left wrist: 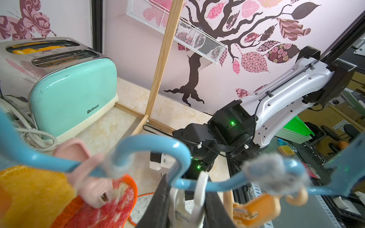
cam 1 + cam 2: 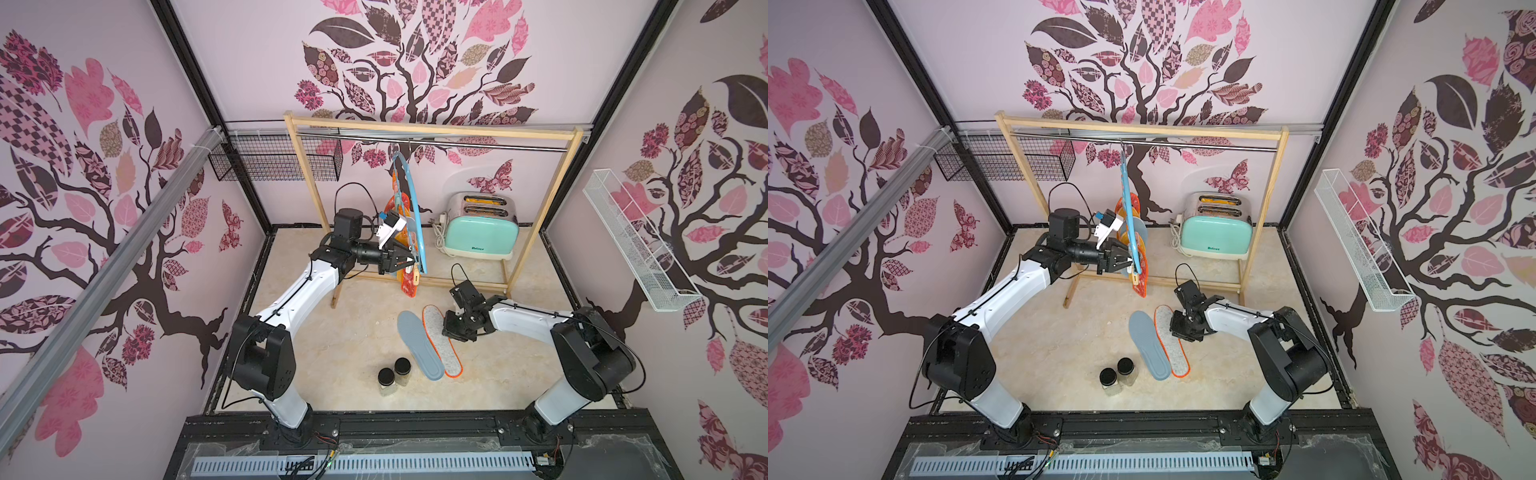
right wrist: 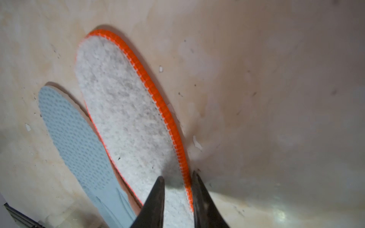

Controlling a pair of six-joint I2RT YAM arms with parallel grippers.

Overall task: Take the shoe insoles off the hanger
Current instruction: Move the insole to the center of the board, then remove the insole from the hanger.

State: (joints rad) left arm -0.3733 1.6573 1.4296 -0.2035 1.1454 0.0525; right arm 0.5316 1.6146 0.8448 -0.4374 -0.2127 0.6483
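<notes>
Right claw (image 3: 177, 175) straddles orange-stitched edge of fuzzy felt insole (image 3: 122, 110), grip unclear; left claw (image 2: 409, 261) pinches white clothespin (image 1: 200, 187).

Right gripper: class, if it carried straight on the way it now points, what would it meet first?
The right gripper points down at the grey-white felt insole; it would probably touch its orange edge first, then the table.

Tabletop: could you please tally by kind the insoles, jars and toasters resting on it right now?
Insoles: 2, the grey-blue insole and the orange-edged felt insole
Black-lidded jars: 2
Toaster: 1
Total: 5
</notes>
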